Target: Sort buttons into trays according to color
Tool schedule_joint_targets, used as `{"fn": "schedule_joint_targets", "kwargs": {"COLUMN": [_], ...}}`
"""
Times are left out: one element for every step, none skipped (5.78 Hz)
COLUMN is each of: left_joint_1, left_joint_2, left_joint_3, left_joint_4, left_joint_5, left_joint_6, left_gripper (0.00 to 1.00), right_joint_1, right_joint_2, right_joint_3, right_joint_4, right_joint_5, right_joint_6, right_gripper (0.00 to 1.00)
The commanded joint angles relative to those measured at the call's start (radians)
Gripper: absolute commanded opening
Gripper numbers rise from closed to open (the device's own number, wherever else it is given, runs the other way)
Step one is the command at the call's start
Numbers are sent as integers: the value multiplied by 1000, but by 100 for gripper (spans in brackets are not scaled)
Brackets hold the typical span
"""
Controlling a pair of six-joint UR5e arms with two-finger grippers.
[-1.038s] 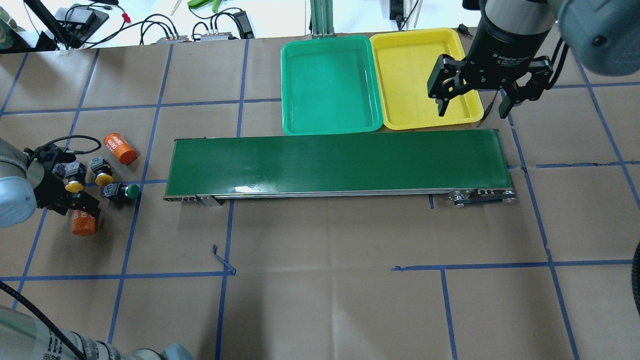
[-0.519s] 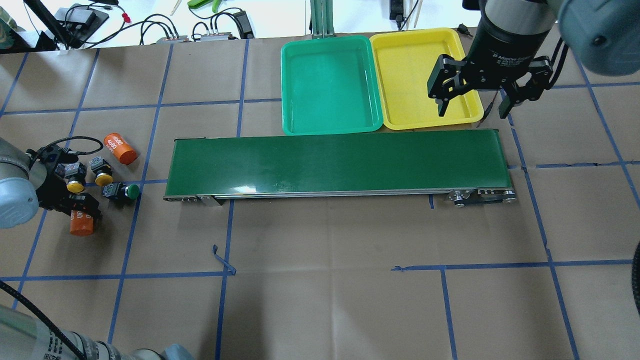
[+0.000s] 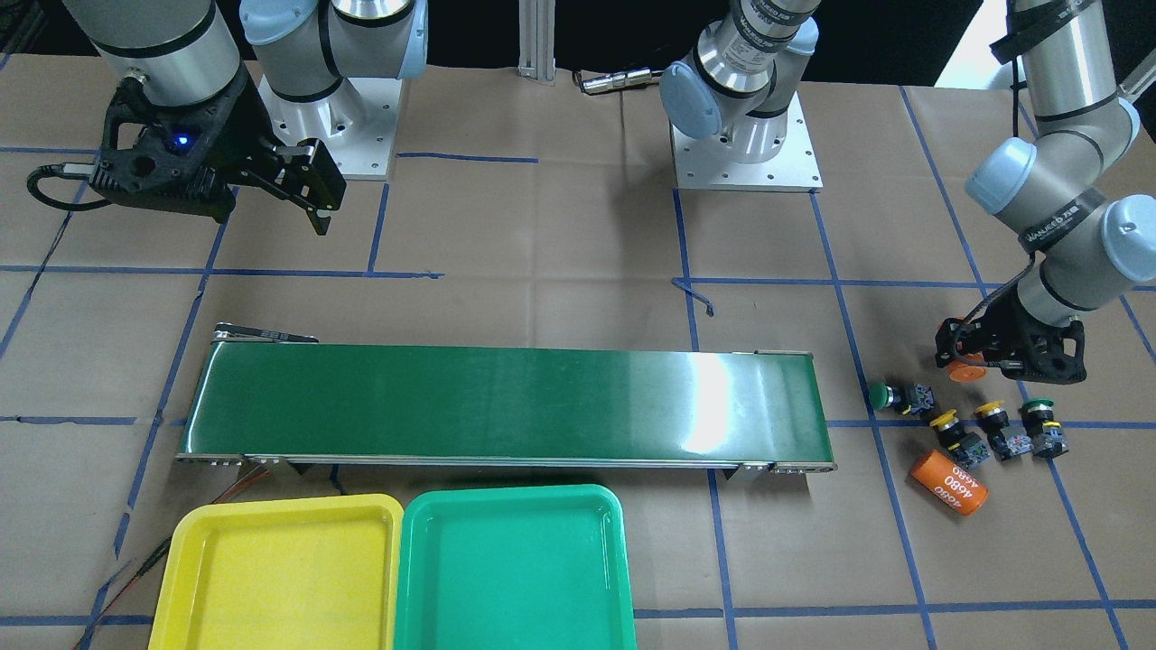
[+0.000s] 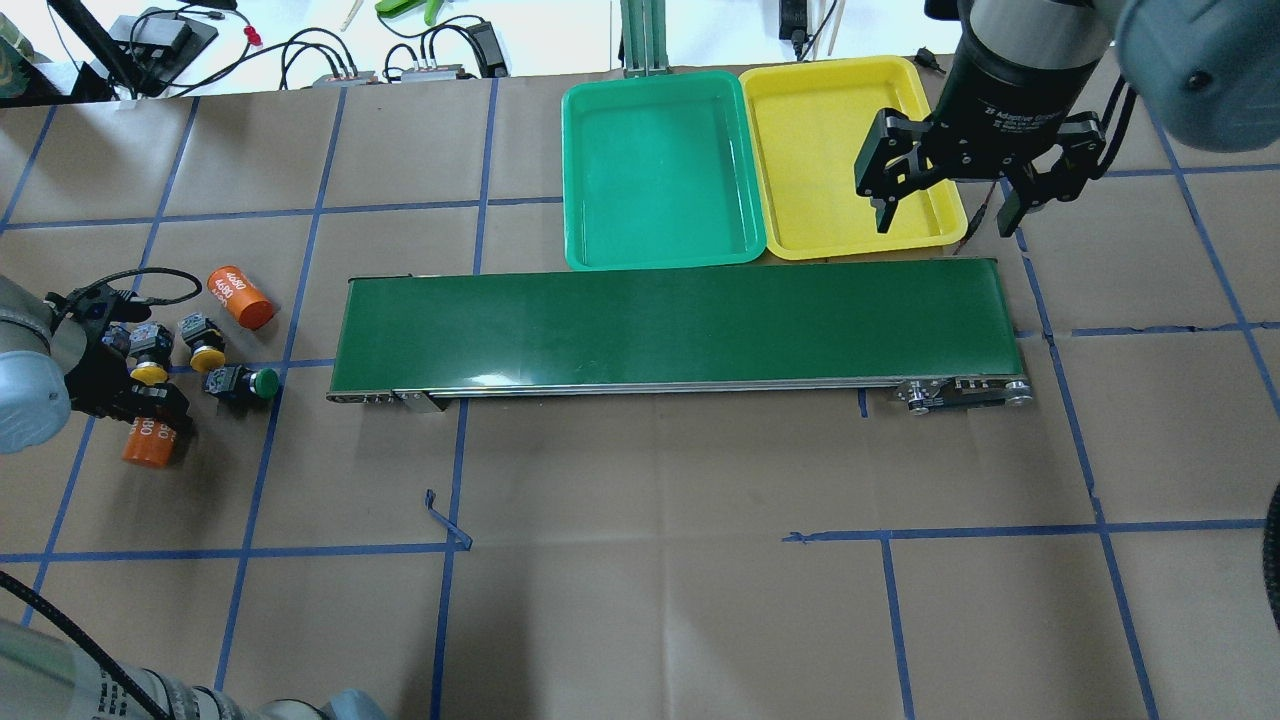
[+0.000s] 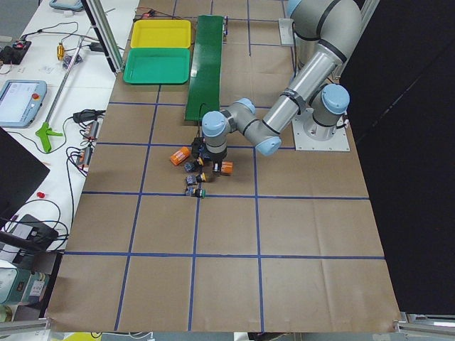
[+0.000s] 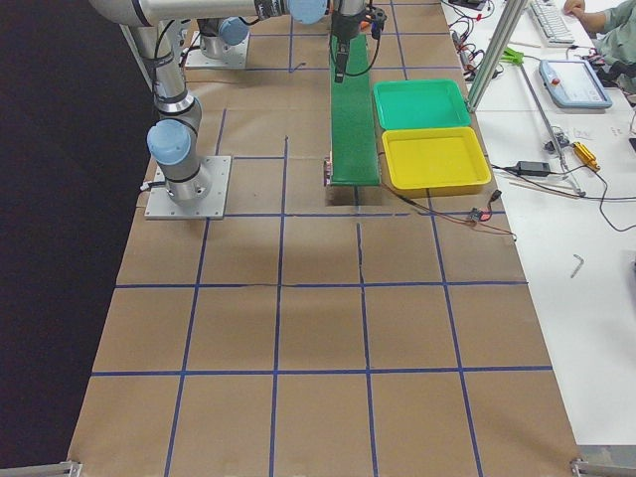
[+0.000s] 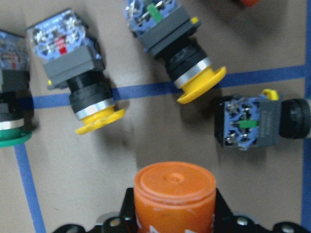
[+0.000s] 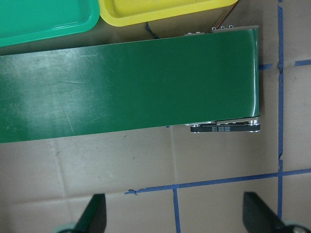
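Left gripper clamped on orange cylinder, not a button; right gripper spread wide by yellow tray. Four buttons loose on table near belt end, far from trays. Risk: wrong part carried off, or cylinder sweeping nearby buttons askew.

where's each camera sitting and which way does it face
Front-facing: across the table, facing the robot; left gripper on view's right by the buttons.
Overhead: behind the robot, looking forward and down; right gripper open by the yellow tray.
Exterior left: table's end, looking along it; left arm near.
Exterior right: opposite end; right arm near, conveyor beyond.
Left wrist: down on buttons; orange cylinder between its fingers.
Right wrist: down on the conveyor; fingertips at bottom.
Shared: front-facing and overhead both show the green tray.
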Motion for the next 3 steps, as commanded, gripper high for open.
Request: {"fn": "schedule_joint_targets", "kwargs": {"left_joint_1": [-109,-206,-312], "left_joint_2": [78,103,117], "left_joint_3": [25,25,28], "left_joint_4": [-82,-104,-110], "left_joint_5": [-28,-25,-22], "left_joint_6": [147,202,251], "left_gripper": [0,0,0], "right_joint_1": [0,0,-2], "right_joint_2": [1,0,1], "right_joint_3": [0,0,0], "right_joint_4": [0,-1,0], "right_joint_5": [0,0,0], "right_joint_6": [0,0,0], "right_gripper": [100,100,100]}}
